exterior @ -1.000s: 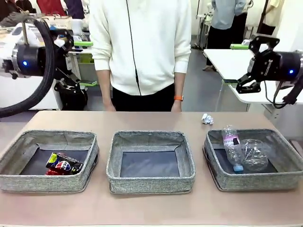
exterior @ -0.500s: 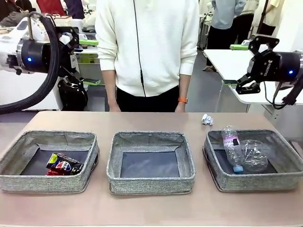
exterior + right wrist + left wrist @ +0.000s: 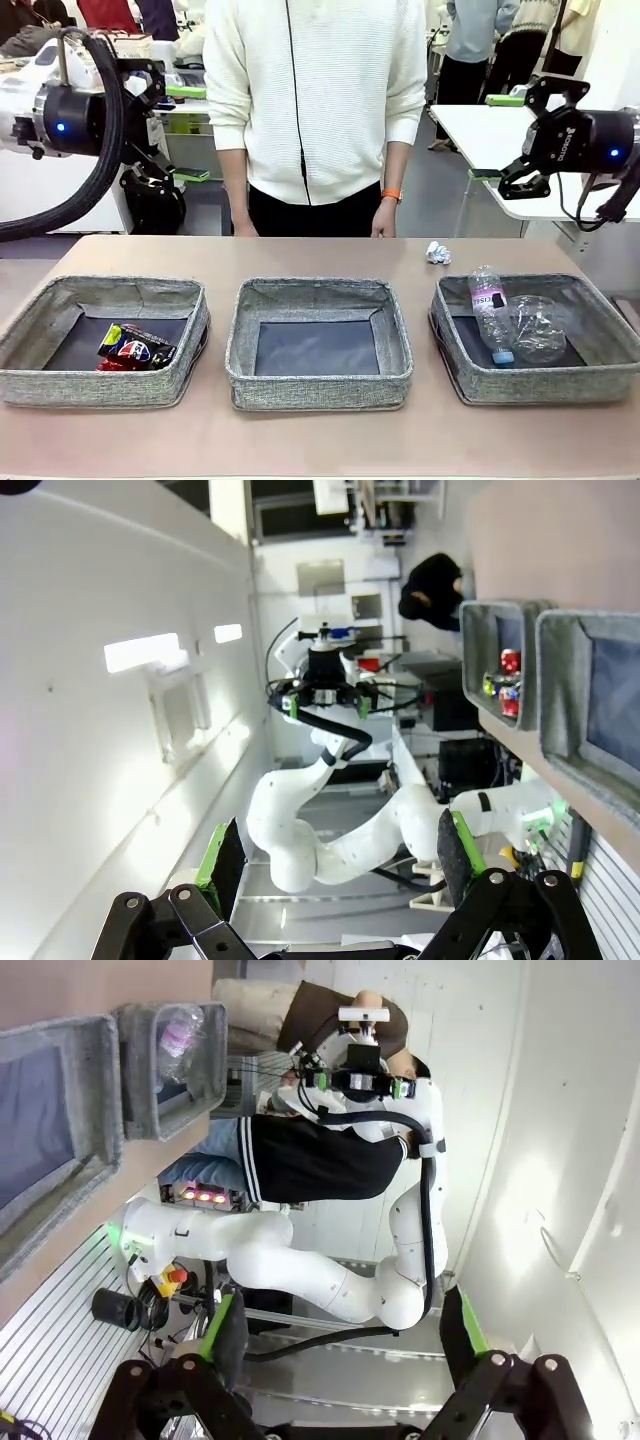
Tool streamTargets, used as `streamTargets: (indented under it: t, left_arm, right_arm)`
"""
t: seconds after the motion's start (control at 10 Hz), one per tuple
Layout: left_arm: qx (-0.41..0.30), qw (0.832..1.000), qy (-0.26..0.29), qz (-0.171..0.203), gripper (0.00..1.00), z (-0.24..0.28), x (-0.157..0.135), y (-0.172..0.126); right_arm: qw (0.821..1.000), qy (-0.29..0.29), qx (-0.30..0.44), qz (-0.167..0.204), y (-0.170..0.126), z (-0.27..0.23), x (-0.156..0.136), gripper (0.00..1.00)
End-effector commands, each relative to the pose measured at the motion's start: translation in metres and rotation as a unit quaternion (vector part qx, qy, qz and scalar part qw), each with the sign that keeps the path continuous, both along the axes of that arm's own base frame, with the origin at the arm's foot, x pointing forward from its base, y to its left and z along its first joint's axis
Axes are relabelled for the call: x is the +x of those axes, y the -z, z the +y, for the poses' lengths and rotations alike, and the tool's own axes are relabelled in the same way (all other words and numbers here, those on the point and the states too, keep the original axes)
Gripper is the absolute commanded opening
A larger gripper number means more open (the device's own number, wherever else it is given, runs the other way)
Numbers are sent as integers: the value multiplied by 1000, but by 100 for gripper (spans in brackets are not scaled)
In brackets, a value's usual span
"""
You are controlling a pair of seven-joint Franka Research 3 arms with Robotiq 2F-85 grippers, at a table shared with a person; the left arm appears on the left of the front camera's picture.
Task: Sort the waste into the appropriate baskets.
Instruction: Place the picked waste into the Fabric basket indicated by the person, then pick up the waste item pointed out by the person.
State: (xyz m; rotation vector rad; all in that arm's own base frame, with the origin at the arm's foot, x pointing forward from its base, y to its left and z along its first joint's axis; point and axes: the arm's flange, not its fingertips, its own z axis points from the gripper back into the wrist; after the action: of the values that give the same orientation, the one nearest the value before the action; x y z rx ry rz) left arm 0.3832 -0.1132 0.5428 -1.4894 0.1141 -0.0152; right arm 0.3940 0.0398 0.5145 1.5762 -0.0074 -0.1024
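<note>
We see the left claw (image 3: 340,1345) raised well above the bench (image 3: 320,440) with its green-padded fingers spread wide and nothing between them; the right claw (image 3: 335,865) hangs likewise, fingers wide apart and holding nothing; in the front view the left claw (image 3: 160,90) sits high at the left and the right claw (image 3: 530,135) high at the right, both well clear of the baskets. A person in a white top stands at the far edge, one hand (image 3: 383,218) hanging just above the bench. A paper wad (image 3: 438,252) lies on the bare bench, just behind the right basket (image 3: 470,380) and outside it; inside that basket lie a plastic bottle (image 3: 491,310) with its blue cap toward us and a clear cup (image 3: 540,328) touching it. The left basket (image 3: 100,385) holds a crushed dark can (image 3: 140,348) over a red can (image 3: 110,365); the middle basket (image 3: 318,385) shows only its dark bottom.
</note>
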Motion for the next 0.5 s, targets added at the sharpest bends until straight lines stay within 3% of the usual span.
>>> streamTargets:
  t: [0.0,0.2,0.3,0.4]
  left_arm:
    - [-17,999,33,2,100,66,6,9]
    - [-73,997,-29,23,100,113,-5,14]
    - [-16,1000,6,13,100,65,-1,12]
    - [-16,1000,6,13,100,65,-1,12]
  right_arm:
    - [1000,-8,-3,0,0,1,-1,100]
    - [1000,-8,-3,0,0,1,-1,100]
    - [1000,-8,-3,0,0,1,-1,100]
    - [1000,-8,-3,0,0,1,-1,100]
